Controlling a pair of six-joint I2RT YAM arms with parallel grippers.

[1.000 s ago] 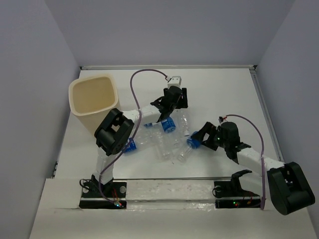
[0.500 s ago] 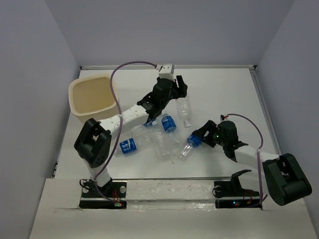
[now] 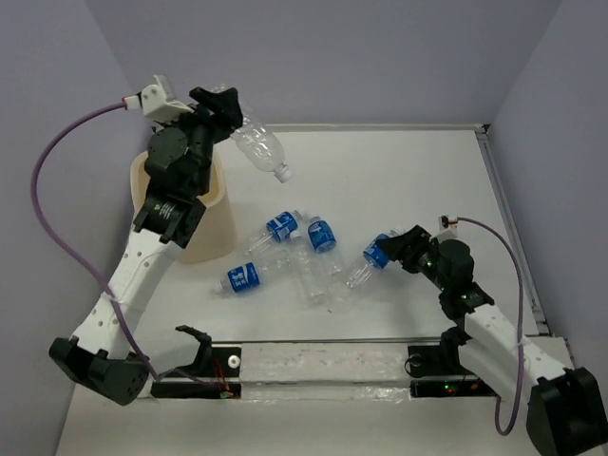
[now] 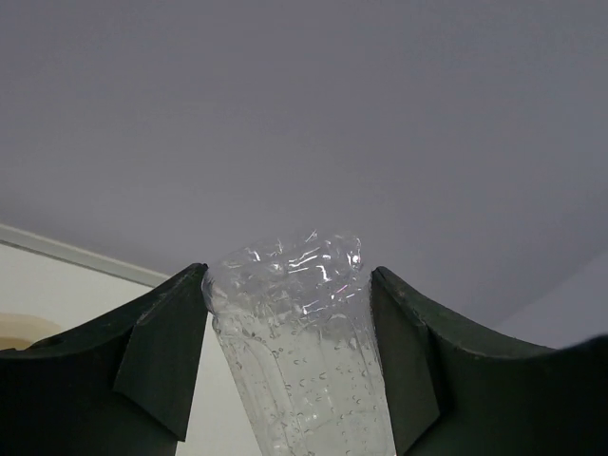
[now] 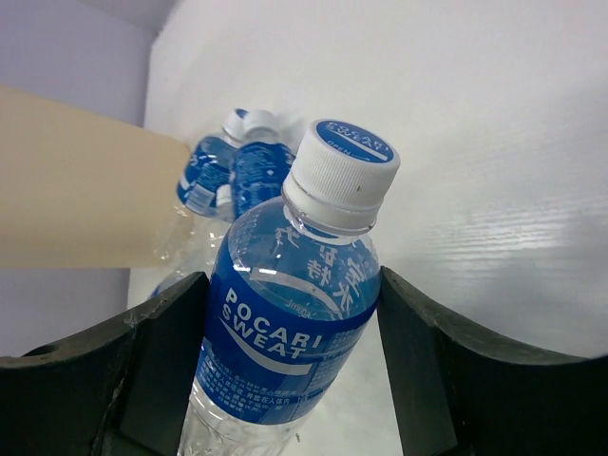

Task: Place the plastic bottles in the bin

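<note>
First, right gripper: low over the near side of the table, fingers closed against both sides of a labelled bottle at its blue band. Whether that bottle had left the surface could not be told.
Labelled bottle's axis: ran crosswise to the right gripper's fingers, white-capped end nearest that wrist's camera.
Loose bottles: several lay on their sides in a heap mid-table, between the right gripper and the bin, some touching each other.
Bin: stood upright at the far left, its opening mostly hidden behind the left arm. It was well apart from the right gripper and close under the left one.
Left gripper: raised high at the far left, clamped on the base of a clear bottle.
Clear bottle's axis: slanted down and to the right, narrow end pointing away from the bin toward mid-table.
Deciding relation: the bin lay down and to the left of the clear bottle, on the gripper's side rather than the neck's. Judged from above, the body hung beyond the rim's right edge, so the left arm, much the nearer, probably needed to carry it leftward over the opening before letting go.
</note>
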